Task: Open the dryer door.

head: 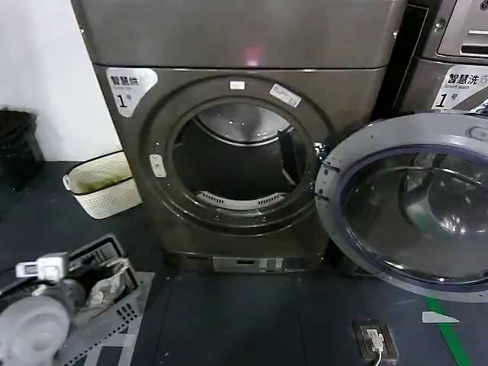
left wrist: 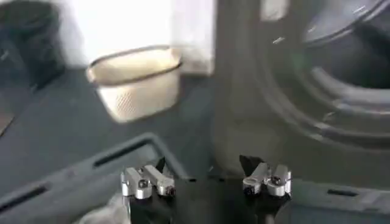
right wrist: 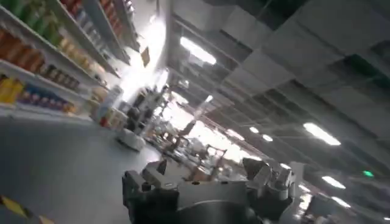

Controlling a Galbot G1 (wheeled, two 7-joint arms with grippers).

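1 open dryer door (head: 412, 206), 2 machines, 1 cream basket (head: 103, 183), 2 pincers.

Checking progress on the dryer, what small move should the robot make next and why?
Probably none on the door: the dryer door already hangs wide open, grey inner side showing, drum exposed. The left gripper, jaws open, could simply stay low by the floor basket.

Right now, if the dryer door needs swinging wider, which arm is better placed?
Probably the right: the dryer door already hangs open on the robot's right. The left gripper, fingers open, sits low on the left near the basket.
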